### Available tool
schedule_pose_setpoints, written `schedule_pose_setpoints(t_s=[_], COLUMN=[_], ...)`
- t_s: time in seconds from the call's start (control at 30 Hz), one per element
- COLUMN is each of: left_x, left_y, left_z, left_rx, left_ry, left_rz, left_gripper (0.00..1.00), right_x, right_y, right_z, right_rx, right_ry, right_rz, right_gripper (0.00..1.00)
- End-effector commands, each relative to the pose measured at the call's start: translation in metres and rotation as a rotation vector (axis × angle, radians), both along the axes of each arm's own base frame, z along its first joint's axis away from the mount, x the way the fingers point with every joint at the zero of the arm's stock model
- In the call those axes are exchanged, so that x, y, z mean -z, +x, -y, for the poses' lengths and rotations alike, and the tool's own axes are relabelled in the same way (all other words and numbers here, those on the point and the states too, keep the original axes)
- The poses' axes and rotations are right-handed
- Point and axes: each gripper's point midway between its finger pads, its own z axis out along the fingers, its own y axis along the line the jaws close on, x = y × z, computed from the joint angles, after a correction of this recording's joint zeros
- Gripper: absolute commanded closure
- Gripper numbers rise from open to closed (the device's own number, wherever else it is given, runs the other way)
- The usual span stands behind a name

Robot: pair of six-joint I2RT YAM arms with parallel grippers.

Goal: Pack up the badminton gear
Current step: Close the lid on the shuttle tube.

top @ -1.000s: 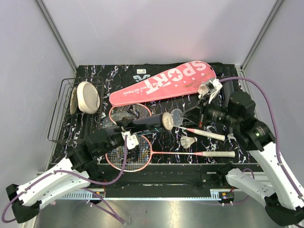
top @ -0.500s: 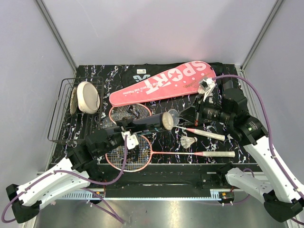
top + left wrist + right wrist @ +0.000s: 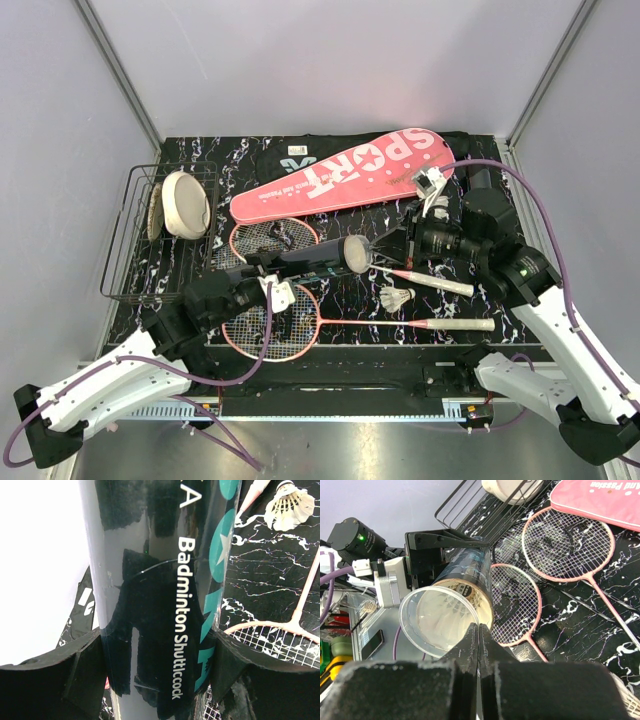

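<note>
Leftward the right gripper [image 3: 386,244] had been carried since a second earlier, its tip brought up to the open mouth of the dark tube [image 3: 305,260]. At the left, the tube was clasped across its body by the left gripper [image 3: 157,675] and held raised over the heads of the rackets [image 3: 272,322]. One shuttlecock [image 3: 397,298] was seen lying between the two racket shafts. The right gripper's fingers were pressed tightly together. Whether anything was pinched between them could not be told; possibly nothing was.
</note>
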Motion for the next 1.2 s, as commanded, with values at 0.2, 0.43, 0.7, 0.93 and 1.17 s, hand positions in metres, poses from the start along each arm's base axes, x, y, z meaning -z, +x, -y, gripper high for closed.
schedule_pose_setpoints(t_s=[0.2, 0.43, 0.7, 0.93, 1.17], left_x=[-0.047, -0.048, -0.046, -0.043, -0.043], left_y=[0.006, 0.004, 0.004, 0.006, 0.008], left_z=[-0.001, 0.001, 0.002, 0.000, -0.003], left_rx=[-0.028, -0.011, -0.008, -0.017, -0.032], left_ry=[-0.107, -0.115, -0.098, -0.073, -0.062], left_rz=[0.097, 0.102, 0.094, 0.098, 0.105], left_gripper=[1.00, 1.00, 1.00, 1.00, 1.00], right_x=[0.001, -0.001, -0.004, -0.005, -0.007], right_y=[-0.002, 0.002, 0.005, 0.006, 0.007], right_z=[0.004, 0.001, 0.000, 0.002, 0.005], right_rx=[0.029, 0.036, 0.048, 0.062, 0.071], right_ry=[-0.026, -0.013, -0.022, -0.046, -0.069], right_rz=[0.010, -0.005, -0.014, -0.012, -0.008], right_gripper=[1.00, 1.00, 1.00, 1.00, 1.00])
